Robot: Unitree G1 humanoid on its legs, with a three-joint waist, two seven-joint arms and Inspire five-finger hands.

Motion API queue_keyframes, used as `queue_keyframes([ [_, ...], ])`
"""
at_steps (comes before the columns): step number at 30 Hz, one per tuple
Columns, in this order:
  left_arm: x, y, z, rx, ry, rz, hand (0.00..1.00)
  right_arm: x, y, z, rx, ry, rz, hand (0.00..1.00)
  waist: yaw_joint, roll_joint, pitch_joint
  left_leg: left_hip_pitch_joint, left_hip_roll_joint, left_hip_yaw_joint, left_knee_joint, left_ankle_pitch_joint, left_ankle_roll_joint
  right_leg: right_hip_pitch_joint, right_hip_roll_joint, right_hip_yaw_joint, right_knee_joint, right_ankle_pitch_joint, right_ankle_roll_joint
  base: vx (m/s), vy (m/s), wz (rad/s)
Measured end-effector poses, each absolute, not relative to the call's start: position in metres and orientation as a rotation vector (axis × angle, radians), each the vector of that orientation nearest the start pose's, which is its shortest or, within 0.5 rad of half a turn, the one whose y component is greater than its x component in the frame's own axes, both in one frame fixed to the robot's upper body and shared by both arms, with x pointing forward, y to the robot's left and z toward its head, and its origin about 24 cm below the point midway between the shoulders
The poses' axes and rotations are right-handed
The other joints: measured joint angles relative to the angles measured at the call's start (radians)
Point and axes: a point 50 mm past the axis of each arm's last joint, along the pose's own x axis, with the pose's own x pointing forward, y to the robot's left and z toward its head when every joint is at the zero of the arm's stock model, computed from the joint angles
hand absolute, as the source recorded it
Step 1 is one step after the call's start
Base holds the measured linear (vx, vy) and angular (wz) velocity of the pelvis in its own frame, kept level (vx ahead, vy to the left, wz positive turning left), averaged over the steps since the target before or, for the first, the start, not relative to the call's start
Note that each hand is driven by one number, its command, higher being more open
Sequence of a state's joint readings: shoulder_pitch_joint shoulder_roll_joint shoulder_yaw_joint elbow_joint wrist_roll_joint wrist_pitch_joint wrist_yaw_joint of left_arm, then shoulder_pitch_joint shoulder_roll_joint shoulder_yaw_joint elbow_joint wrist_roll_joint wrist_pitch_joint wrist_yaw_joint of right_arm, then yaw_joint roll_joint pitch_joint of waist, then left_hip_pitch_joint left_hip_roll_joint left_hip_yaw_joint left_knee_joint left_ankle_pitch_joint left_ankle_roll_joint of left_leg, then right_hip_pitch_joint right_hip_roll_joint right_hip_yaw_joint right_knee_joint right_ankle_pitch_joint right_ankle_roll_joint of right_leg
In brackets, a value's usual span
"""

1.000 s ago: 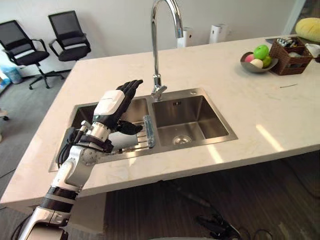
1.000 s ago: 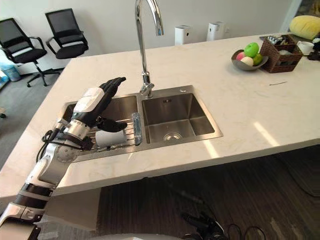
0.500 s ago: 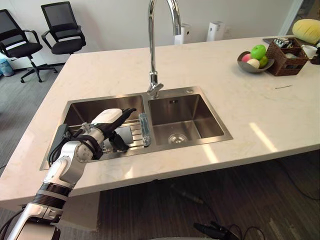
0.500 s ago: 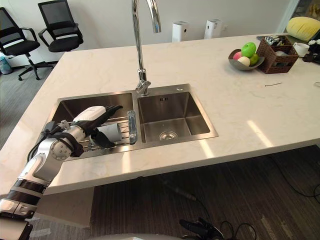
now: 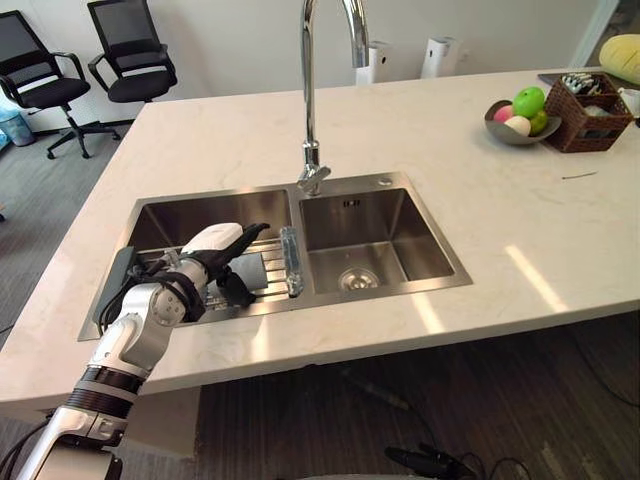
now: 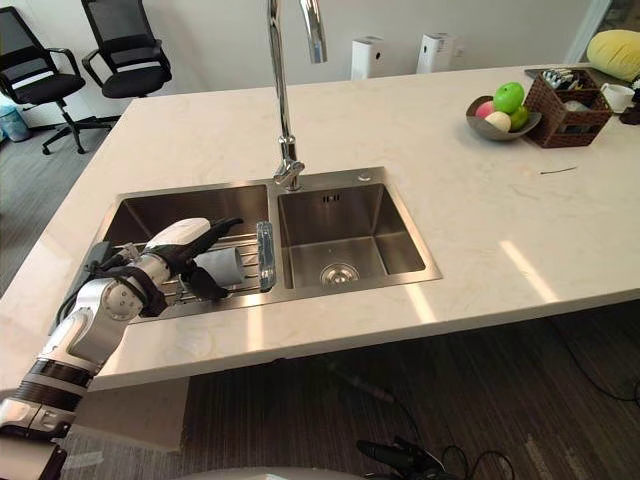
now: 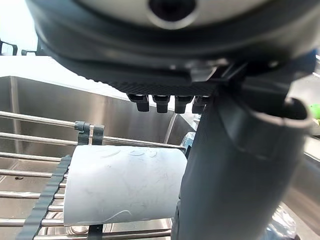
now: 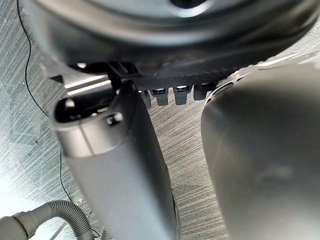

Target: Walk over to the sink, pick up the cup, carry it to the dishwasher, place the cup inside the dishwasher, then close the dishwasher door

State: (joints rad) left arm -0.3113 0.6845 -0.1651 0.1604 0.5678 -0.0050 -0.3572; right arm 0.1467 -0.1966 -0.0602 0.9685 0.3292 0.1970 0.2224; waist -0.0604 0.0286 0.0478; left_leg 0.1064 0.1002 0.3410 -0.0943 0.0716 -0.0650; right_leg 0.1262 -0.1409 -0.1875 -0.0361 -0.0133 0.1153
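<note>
A pale grey cup (image 7: 125,185) lies on its side on the wire rack (image 5: 272,262) in the left basin of the steel sink (image 5: 190,208). My left hand (image 5: 212,244) reaches down into that basin. Its straight fingers stretch over the top of the cup (image 6: 222,267) and its thumb (image 7: 235,175) stands down beside the cup's open end. The fingers are not curled round it. My right hand (image 8: 165,45) hangs over the dark wooden floor with straight fingers and holds nothing.
A tall curved faucet (image 5: 310,100) rises behind the divider between the two basins. On the far right of the pale counter (image 5: 480,230) stand a fruit bowl (image 5: 517,112) and a wicker basket (image 5: 590,100). Two black office chairs (image 5: 130,50) stand at the back left.
My left hand has come down from above the sink edge into the left basin, over the cup. The camera has shifted slightly.
</note>
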Motion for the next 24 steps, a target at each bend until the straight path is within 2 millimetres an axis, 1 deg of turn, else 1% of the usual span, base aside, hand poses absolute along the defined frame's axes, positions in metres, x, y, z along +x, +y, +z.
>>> queue_keyframes([
  [4,0.305,0.236,0.097,1.282,0.136,-0.363,1.0,0.072,-0.22,-0.159,0.326,1.228,-0.154,1.0,-0.008,0.0,-0.007,0.001,0.0,0.002,0.0,0.0,-0.001,0.0,0.0,0.002,-0.002,0.001,-0.001,0.0,-0.002,-0.01],
  [9,0.306,0.249,0.088,1.236,0.214,-0.349,1.0,0.074,-0.22,-0.159,0.33,1.239,-0.15,1.0,-0.012,0.001,-0.008,0.008,0.001,0.018,0.0,-0.004,-0.004,0.006,0.002,0.017,-0.021,0.013,-0.002,0.0,-0.01,-0.09],
  [13,0.309,0.254,0.083,1.222,0.254,-0.346,1.0,0.076,-0.22,-0.159,0.332,1.245,-0.146,1.0,-0.017,0.001,-0.008,0.013,0.002,0.021,0.0,-0.006,-0.005,0.011,0.003,0.019,-0.024,0.014,-0.001,0.0,-0.003,-0.01],
  [19,0.312,0.265,0.071,1.197,0.372,-0.362,1.0,0.078,-0.219,-0.158,0.342,1.243,-0.131,1.0,-0.037,0.0,-0.009,0.016,0.004,0.028,0.0,-0.008,-0.008,0.012,0.005,0.025,-0.027,0.015,-0.002,0.0,-0.005,-0.01],
  [24,0.316,0.266,0.072,1.189,0.431,-0.401,1.0,0.077,-0.22,-0.158,0.345,1.251,-0.127,1.0,-0.038,0.003,-0.014,0.018,0.007,0.034,0.0,-0.01,-0.011,0.014,0.008,0.03,-0.035,0.02,-0.001,0.0,-0.018,-0.05],
])
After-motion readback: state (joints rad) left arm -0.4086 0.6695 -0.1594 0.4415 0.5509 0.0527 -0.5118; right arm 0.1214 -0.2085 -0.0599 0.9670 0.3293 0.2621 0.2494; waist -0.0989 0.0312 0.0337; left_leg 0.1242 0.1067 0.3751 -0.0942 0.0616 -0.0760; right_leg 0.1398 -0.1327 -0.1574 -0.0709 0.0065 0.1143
